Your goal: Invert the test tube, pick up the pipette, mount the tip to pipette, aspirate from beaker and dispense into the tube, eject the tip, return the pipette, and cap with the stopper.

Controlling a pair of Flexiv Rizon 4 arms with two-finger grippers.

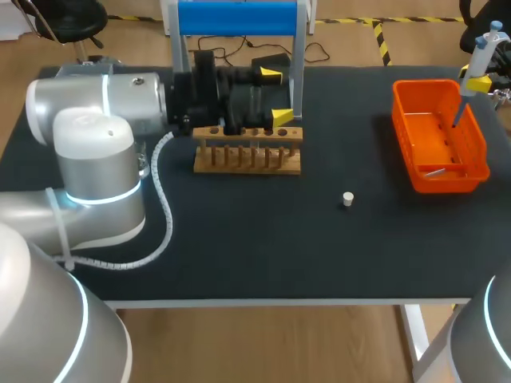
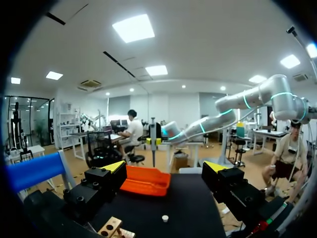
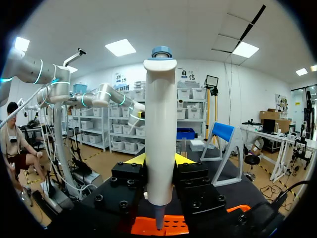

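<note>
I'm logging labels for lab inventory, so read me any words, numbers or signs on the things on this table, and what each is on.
None can be read. The pipette in the right gripper shows a plain white body; the wooden rack, the orange tray and the white stopper bear no print that shows.

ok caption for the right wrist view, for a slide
Right gripper shut on the white blue-capped pipette, held upright with its nozzle above the orange plastic tray.

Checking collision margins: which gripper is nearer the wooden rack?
Left. The left gripper is well above the wooden rack; the right gripper holds the pipette above the orange bin, well away.
</note>
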